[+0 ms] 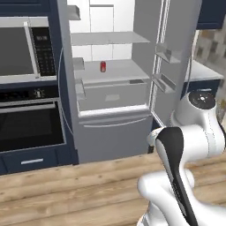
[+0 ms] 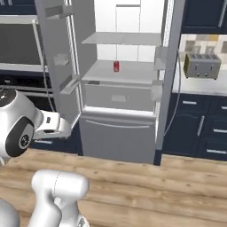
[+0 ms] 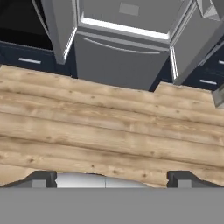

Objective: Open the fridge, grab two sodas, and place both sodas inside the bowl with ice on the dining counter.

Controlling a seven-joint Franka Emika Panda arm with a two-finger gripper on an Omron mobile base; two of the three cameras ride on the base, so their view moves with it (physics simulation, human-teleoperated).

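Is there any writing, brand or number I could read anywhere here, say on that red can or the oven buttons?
None can be read.
Soda: a pale mark, too small to read.
Microwave panel: rows of light specks, too blurred to read.
Oven panel: tiny marks, unreadable.
Toaster: no lettering visible.

Two base cameras face the open fridge [image 1: 110, 88] from mid-distance, one left of its centre, one right, sharing its shelves. The hand camera looks down at the wooden floor [image 3: 109, 127] before the fridge's lower drawer [image 3: 118, 61].
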